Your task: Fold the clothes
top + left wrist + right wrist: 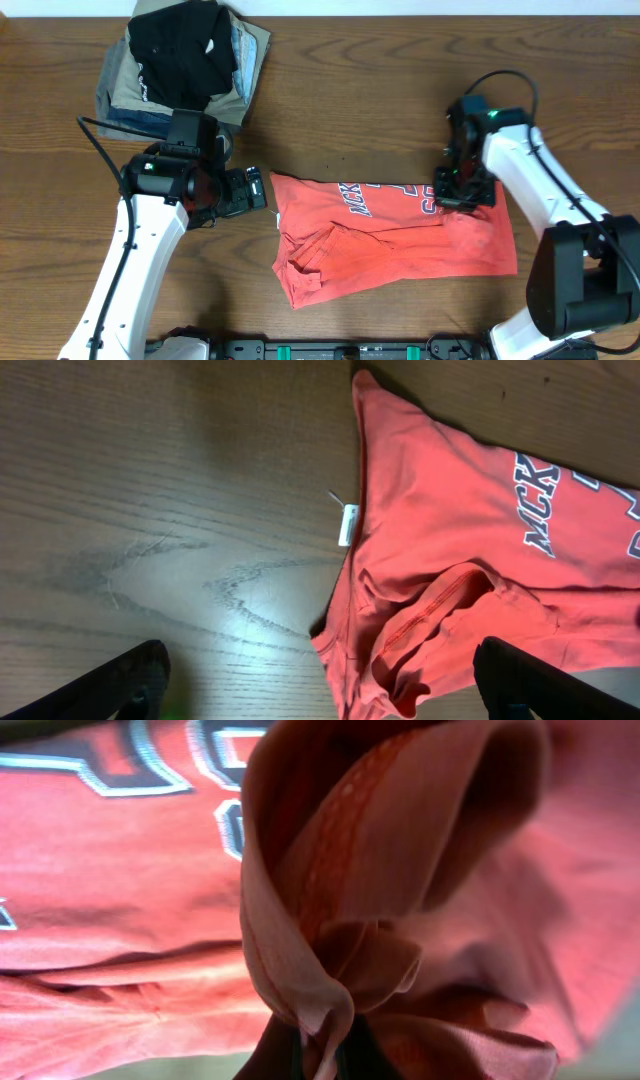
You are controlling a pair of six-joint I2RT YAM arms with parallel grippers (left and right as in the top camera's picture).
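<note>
Left arm reaches up from 7 o'clock, left gripper pointing toward 3 o'clock, jaws spread wide. Right arm comes in from 4 o'clock, elbow at 2 o'clock, right gripper pointing down, jaws pinched tight on a T-shirt fold.

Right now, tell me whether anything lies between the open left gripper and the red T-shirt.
Nothing visible does: only bare table separates the left gripper from the T-shirt's near edge. The folded pile sits behind that arm, out of the way.
</note>
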